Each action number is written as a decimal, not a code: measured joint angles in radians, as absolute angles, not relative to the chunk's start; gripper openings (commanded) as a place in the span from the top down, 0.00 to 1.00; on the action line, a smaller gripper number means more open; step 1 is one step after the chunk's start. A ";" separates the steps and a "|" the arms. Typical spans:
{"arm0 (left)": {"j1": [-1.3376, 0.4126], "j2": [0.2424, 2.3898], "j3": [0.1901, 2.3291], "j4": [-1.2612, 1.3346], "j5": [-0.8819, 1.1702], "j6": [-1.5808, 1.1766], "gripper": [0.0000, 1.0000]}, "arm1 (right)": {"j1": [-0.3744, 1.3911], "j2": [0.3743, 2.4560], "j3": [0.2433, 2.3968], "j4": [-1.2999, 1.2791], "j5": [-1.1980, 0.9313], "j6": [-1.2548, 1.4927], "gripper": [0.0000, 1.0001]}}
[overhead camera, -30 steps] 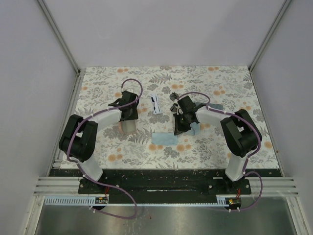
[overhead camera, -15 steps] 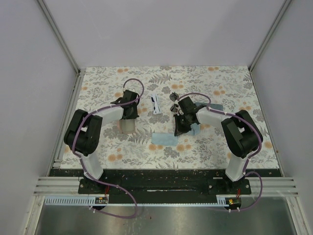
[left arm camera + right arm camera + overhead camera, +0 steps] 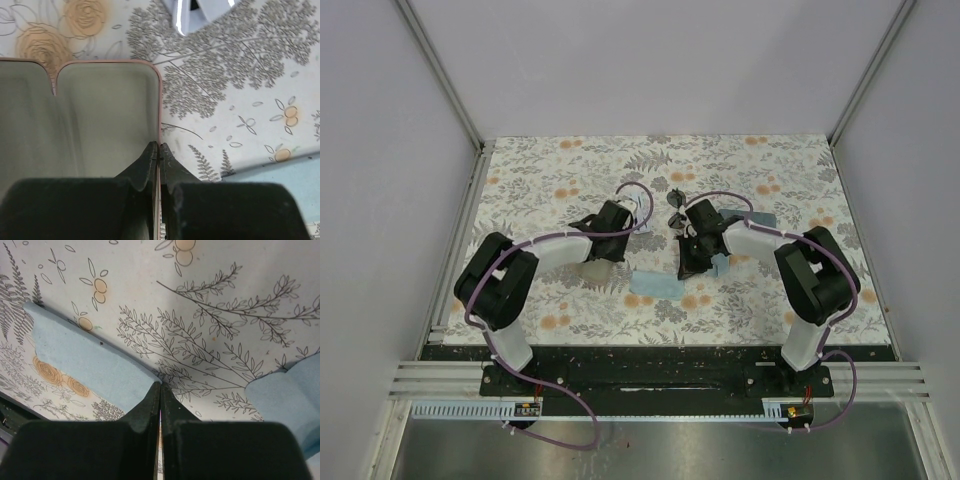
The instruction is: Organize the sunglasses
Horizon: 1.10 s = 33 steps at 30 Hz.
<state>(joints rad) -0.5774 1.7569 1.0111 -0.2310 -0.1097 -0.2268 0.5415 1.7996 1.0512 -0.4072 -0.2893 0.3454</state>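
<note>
Diagonally beyond pink case [image 3: 100, 110], white-framed sunglasses [image 3: 182, 17] with black parts

Case [image 3: 100, 115] is sitting left of centre; your left gripper [image 3: 159, 146] is sitting on its right wall. One pair of sunglasses [image 3: 211, 7] is lying just behind the case, toward the right. Other pair [image 3: 674, 196] is lying further right, apart. One cloth [image 3: 655, 284] is lying before the case, off its right corner. Second cloth [image 3: 290, 395] is lying right of that, table [image 3: 210, 315] showing between.
</note>
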 measured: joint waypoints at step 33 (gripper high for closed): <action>-0.665 1.701 0.981 -0.231 0.133 -0.154 0.68 | 0.542 1.743 1.021 -0.443 -0.200 0.360 0.72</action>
